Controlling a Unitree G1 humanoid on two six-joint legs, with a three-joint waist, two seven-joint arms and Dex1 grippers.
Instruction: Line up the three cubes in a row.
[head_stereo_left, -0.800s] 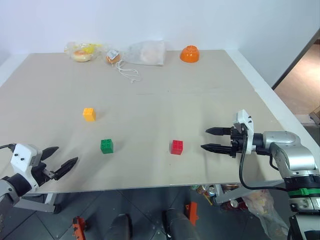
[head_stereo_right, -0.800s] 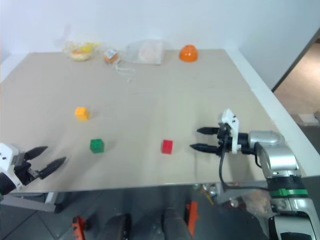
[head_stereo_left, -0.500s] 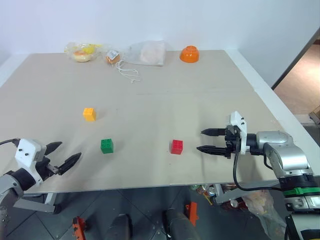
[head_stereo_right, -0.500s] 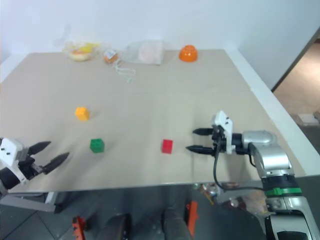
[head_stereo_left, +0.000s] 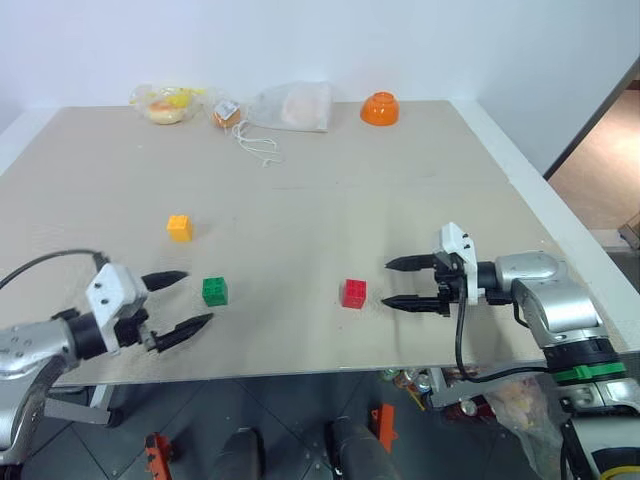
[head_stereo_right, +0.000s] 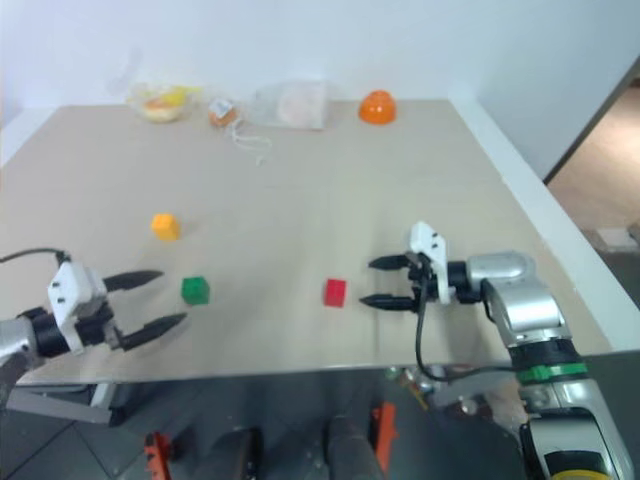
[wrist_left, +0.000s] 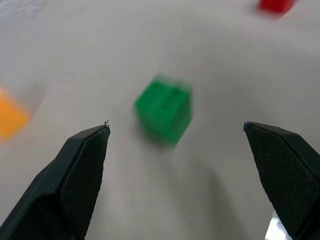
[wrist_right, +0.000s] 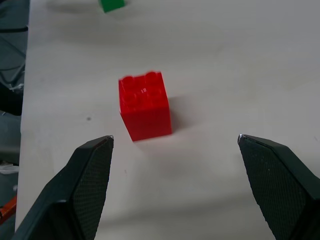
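The three cubes are sitting apart on the tabletop (head_stereo_left: 330, 150), not yet in a row: the red cube (head_stereo_left: 353, 293) nearest the robot's right, the green cube (head_stereo_left: 214, 291) level with it toward the left, and the yellow-orange cube (head_stereo_left: 179, 228) farther back and a little more to the left. Red and green are lying roughly on one line across the front of the tabletop — the yellow-orange one is the odd one out.

Both arms are lining up for a grasp, by the look of it. The right claw (head_stereo_left: 411, 283) is pointing at the red cube from its right side, released, fingers spread wide, tips just short of the cube and not touching it. The left claw (head_stereo_left: 183, 300) is likewise released, fingers splayed, aimed at the green cube from its left and stopping just beside it.

The approach step is in hand; nothing is gripped. The next move is likely calling for each claw to ease forward until its cube is sitting between the fingers, then clench.
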